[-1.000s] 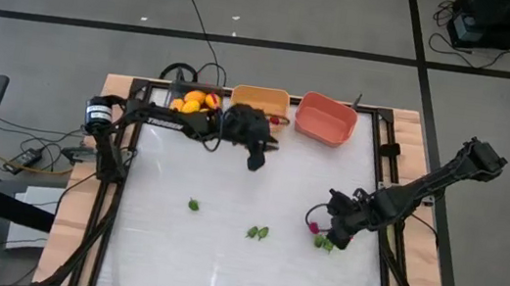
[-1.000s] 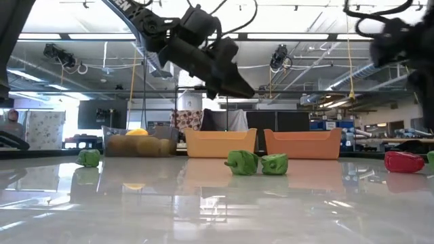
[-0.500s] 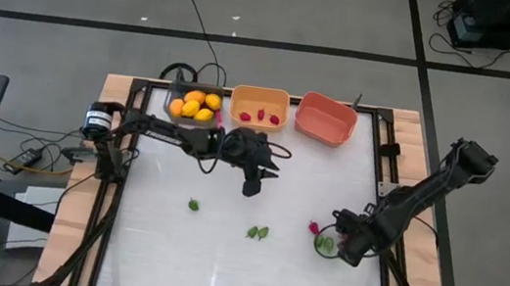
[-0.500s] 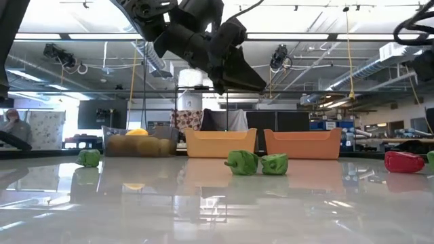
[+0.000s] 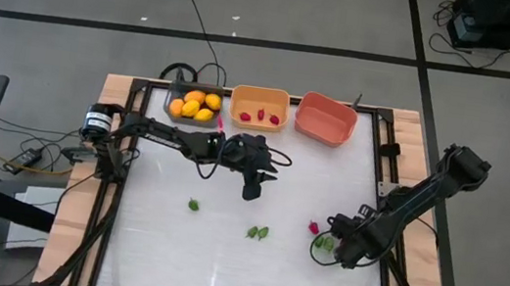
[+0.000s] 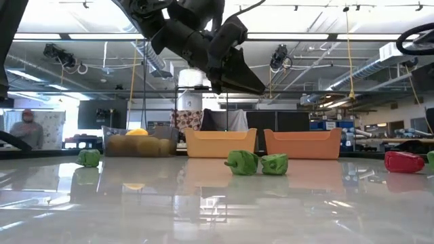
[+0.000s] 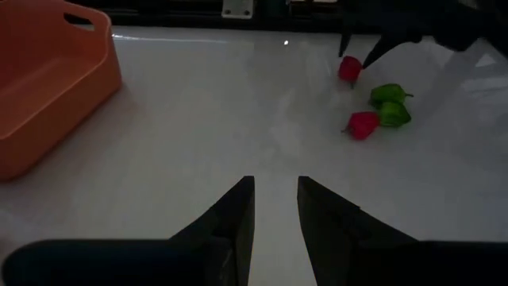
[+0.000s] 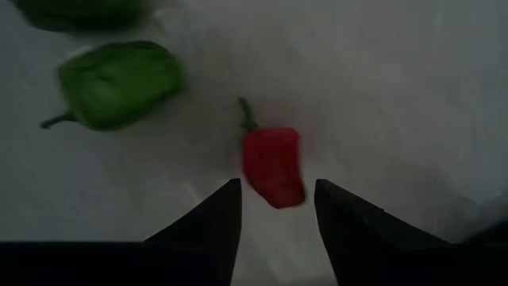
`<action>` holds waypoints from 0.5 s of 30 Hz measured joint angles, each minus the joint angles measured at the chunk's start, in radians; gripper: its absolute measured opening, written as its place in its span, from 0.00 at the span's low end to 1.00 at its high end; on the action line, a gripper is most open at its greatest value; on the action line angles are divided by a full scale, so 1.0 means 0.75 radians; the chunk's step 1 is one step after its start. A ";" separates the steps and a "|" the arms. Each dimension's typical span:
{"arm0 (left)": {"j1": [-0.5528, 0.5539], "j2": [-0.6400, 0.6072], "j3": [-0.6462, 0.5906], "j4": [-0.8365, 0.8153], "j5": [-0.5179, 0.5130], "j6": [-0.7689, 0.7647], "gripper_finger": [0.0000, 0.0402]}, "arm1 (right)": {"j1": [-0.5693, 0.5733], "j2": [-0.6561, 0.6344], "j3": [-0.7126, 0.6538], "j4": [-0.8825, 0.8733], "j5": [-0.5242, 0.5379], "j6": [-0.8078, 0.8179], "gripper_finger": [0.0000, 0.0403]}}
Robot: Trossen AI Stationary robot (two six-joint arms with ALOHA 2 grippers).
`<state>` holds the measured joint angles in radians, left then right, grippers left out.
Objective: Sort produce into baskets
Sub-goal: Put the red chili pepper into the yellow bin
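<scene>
While the left gripper (image 5: 251, 190) hangs mid-table, fingers narrowly parted and empty, the right gripper (image 8: 274, 208) sits spread just short of a red pepper (image 8: 272, 164) near the table's right edge; its long axis points between the fingers.

We saw a glossy white table (image 5: 220, 257) carrying three bins along its far edge: dark grey (image 5: 193, 105), orange (image 5: 260, 106) and salmon-red (image 5: 325, 119). Loose on it lay a lone green pepper (image 5: 194, 204), a green pair (image 5: 258, 232), and red (image 5: 314, 228) and green (image 5: 324, 242) peppers together.
</scene>
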<state>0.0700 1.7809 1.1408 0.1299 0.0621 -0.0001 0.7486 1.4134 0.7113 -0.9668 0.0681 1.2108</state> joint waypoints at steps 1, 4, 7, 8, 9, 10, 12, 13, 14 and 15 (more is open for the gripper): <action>0.000 0.000 0.000 -0.009 -0.001 0.000 0.25 | 0.000 0.002 0.000 0.015 0.001 -0.012 0.40; -0.001 0.000 0.000 -0.027 -0.001 0.001 0.25 | 0.000 0.013 -0.001 0.048 0.015 -0.036 0.33; -0.002 0.000 0.000 -0.048 -0.001 0.001 0.25 | 0.000 0.012 -0.001 0.070 0.031 -0.048 0.24; -0.002 0.000 0.000 -0.054 -0.001 0.001 0.25 | -0.001 0.012 -0.001 0.071 0.036 -0.049 0.20; -0.003 0.000 0.000 -0.059 -0.001 0.001 0.25 | -0.001 0.012 -0.001 0.070 0.046 -0.053 0.16; -0.004 0.000 0.000 -0.063 -0.001 0.001 0.25 | -0.001 0.012 -0.001 0.071 0.056 -0.064 0.12; -0.004 0.000 0.000 -0.075 -0.001 0.000 0.25 | -0.001 0.012 -0.001 0.071 0.071 -0.089 0.04; -0.004 0.000 0.000 -0.080 -0.001 0.000 0.25 | -0.001 0.009 -0.001 0.068 0.089 -0.103 0.03; -0.004 0.000 0.000 -0.084 -0.001 0.000 0.25 | -0.001 0.006 -0.001 0.068 0.115 -0.111 0.02; -0.004 0.000 0.000 -0.087 -0.001 0.000 0.25 | -0.001 0.004 -0.001 0.069 0.144 -0.118 0.02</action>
<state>0.0669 1.7809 1.1408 0.0646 0.0612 0.0002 0.7479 1.4168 0.7109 -0.9150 0.1762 1.1226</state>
